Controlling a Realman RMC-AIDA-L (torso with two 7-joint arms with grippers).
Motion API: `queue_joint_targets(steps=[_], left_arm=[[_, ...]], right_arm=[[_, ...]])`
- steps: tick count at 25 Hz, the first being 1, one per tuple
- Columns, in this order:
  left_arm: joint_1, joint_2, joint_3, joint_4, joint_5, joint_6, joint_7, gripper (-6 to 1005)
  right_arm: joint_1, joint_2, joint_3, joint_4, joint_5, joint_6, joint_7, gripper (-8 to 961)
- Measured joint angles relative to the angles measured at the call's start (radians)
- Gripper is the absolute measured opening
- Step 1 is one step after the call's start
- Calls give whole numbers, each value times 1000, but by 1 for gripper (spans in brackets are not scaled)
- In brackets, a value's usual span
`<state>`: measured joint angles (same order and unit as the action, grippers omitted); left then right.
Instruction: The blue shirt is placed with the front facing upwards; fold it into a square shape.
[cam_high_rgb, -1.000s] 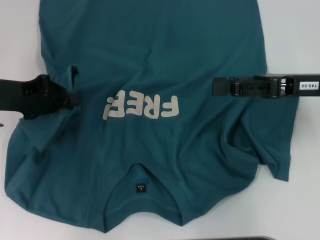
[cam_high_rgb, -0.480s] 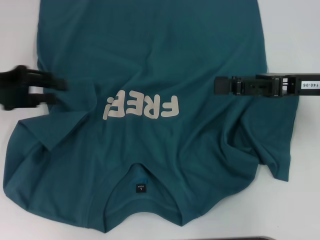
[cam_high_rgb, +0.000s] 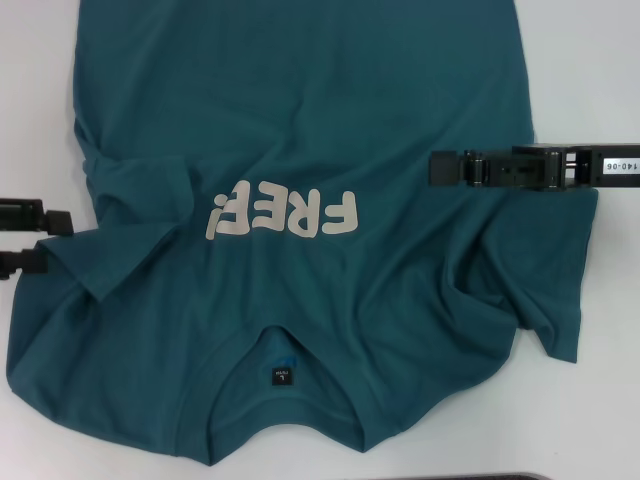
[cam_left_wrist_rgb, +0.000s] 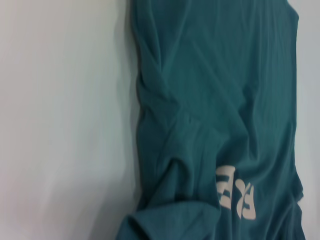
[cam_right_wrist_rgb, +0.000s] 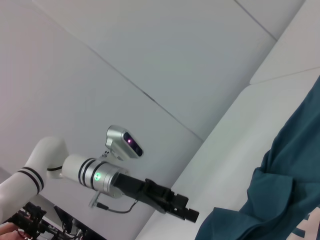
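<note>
Bright, even overhead light. Soft shadows in shirt (cam_high_rgb: 300, 150) folds and along its edge on white bench (cam_left_wrist_rgb: 60, 125). Left wrist view soft, out of focus. Right wrist view sharper; no glare.

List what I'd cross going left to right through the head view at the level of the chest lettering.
Left gripper at the shirt's edge, fingers open → blue shirt → "FREE" lettering → right gripper over the shirt → white table.

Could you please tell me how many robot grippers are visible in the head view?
2: the left gripper at the blue shirt's left edge, fingers open; the right gripper above its right side.
</note>
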<state>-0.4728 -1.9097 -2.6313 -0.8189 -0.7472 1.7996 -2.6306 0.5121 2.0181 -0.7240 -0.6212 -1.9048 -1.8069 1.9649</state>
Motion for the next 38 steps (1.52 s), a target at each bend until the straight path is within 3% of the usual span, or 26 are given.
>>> queue_joint_targets(steps=[21,31,38], left_arm=[[-17,-49,72,36,27,-124,28,718],[-41,-58,77,40,28,-148,17,714],[-42,-50,69,39,27,-132,13,449]], right_arm=[[-10,1,0,0,6,0,2,819],[-11,1,6,0,6,1,2,819],[-9,1,16,0,6,3,2,819]])
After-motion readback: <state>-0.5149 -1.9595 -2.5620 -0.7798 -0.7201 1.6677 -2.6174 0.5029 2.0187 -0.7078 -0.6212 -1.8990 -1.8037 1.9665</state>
